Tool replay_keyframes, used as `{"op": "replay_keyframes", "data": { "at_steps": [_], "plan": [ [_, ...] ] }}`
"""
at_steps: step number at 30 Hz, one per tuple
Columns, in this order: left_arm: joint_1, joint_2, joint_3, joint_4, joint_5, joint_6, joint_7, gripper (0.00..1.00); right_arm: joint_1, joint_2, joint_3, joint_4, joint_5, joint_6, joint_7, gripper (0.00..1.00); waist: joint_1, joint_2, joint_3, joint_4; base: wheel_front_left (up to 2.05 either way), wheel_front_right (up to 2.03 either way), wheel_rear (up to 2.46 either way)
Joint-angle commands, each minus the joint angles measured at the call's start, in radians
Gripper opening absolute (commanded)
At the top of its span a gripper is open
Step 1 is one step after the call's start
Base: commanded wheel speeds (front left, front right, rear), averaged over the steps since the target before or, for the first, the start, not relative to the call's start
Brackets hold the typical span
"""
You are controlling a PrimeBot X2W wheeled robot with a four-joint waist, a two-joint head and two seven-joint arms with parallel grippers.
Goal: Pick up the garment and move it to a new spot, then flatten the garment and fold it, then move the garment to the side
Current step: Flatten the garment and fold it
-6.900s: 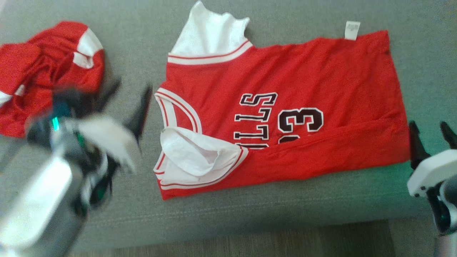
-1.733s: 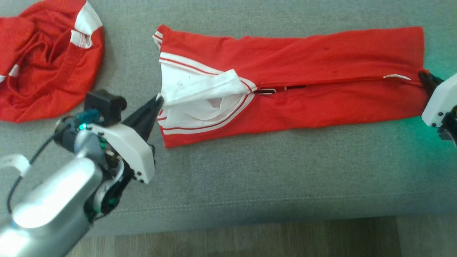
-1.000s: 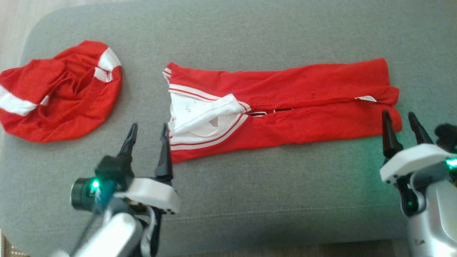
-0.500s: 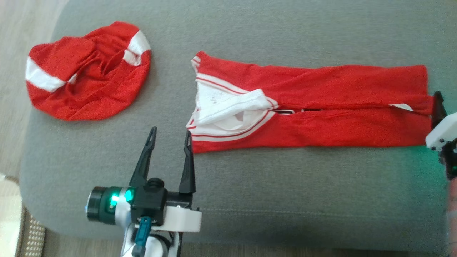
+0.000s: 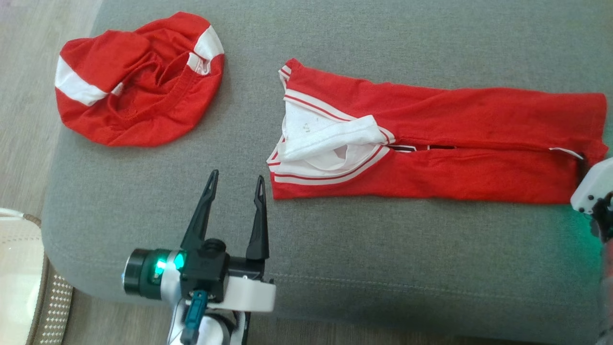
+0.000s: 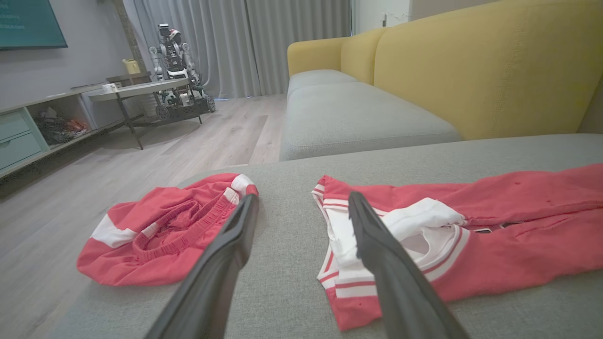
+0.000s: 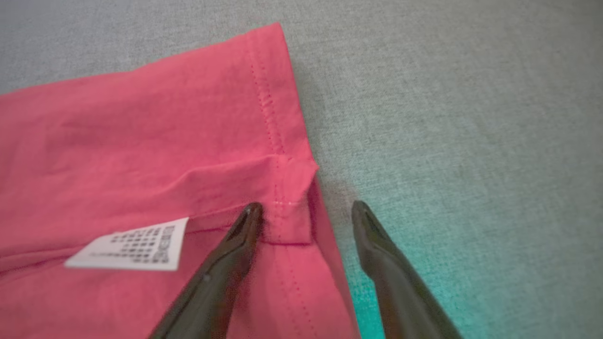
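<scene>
Shirt (image 5: 459, 143) lies lengthwise left-right: collar (image 5: 321, 136) just beside left gripper (image 5: 237, 175), hem (image 7: 278, 141) straddled by right gripper (image 7: 307, 206), both jaws released.

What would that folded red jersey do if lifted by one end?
Probably sag limply: the jersey is thin, creased cloth. Its folded sides only meet along the middle, so they would likely fall open. It looks light, hardly denting the cushion.

1. Jersey (image 5: 455, 120): matt red cloth with white trim.
2. Shorts (image 5: 139, 81), upper left of the frame: red mesh cloth.
3. Cushion (image 5: 383, 249): grey, coarse woven fabric.
4. Left gripper (image 6: 304, 197): fingers of dark, smooth matt plastic.
5. Floor (image 6: 141, 155): pale, smooth wood.
</scene>
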Motion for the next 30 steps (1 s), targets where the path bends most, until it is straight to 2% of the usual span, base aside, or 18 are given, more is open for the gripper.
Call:
{"op": "replay_keyframes", "data": {
  "at_steps": [1, 2, 4, 5, 6, 13, 19, 27, 30],
  "plan": [
    [-0.013, -0.002, 0.046, -0.026, 0.012, -0.004, -0.012, 1.00, -0.019, -0.014, 0.016, -0.004, -0.012, 0.000, 0.010, 0.93, 0.0001, 0.0000, -0.001, 0.000, 0.00, 0.00, 0.00],
    [-0.012, -0.004, 0.049, -0.025, 0.015, -0.008, -0.012, 1.00, -0.022, -0.013, 0.012, 0.012, -0.017, 0.000, 0.016, 0.80, 0.0001, 0.0000, -0.002, -0.001, 0.00, 0.00, 0.00],
    [-0.009, -0.008, 0.056, -0.023, 0.019, -0.014, -0.012, 1.00, -0.028, -0.013, 0.007, 0.044, -0.024, 0.000, 0.031, 0.42, 0.0001, 0.0000, -0.002, -0.004, 0.00, 0.00, 0.00],
    [-0.007, -0.010, 0.059, -0.022, 0.021, -0.018, -0.012, 1.00, -0.032, -0.012, 0.006, 0.059, -0.025, 0.000, 0.038, 0.15, 0.0001, 0.0000, -0.003, -0.006, 0.00, 0.00, 0.00],
    [-0.007, -0.012, 0.061, -0.022, 0.024, -0.021, -0.012, 1.00, -0.037, -0.011, 0.006, 0.071, -0.023, 0.000, 0.041, 0.00, 0.0001, 0.0000, -0.002, -0.009, 0.00, 0.00, 0.00],
    [-0.006, -0.023, 0.085, -0.016, 0.032, -0.046, -0.012, 1.00, -0.067, -0.036, 0.004, 0.072, -0.068, 0.000, -0.026, 0.00, 0.0001, 0.0000, 0.003, -0.055, 0.00, 0.00, 0.00],
    [-0.003, -0.030, 0.104, -0.020, 0.043, -0.061, -0.012, 1.00, -0.100, -0.064, 0.065, -0.004, -0.154, 0.000, -0.065, 0.00, 0.0001, 0.0000, 0.007, -0.135, 0.00, 0.00, 0.00],
    [-0.004, -0.038, 0.113, -0.019, 0.056, -0.081, -0.012, 1.00, -0.135, -0.140, 0.127, -0.146, -0.185, 0.000, -0.008, 0.00, 0.0001, 0.0000, -0.001, -0.209, 0.00, 0.00, 0.00],
    [-0.002, -0.040, 0.115, -0.016, 0.058, -0.089, -0.012, 1.00, -0.143, -0.140, 0.163, -0.196, -0.171, 0.000, 0.023, 0.00, 0.0001, 0.0000, -0.007, -0.220, 0.00, 0.00, 0.00]
  ]
}}
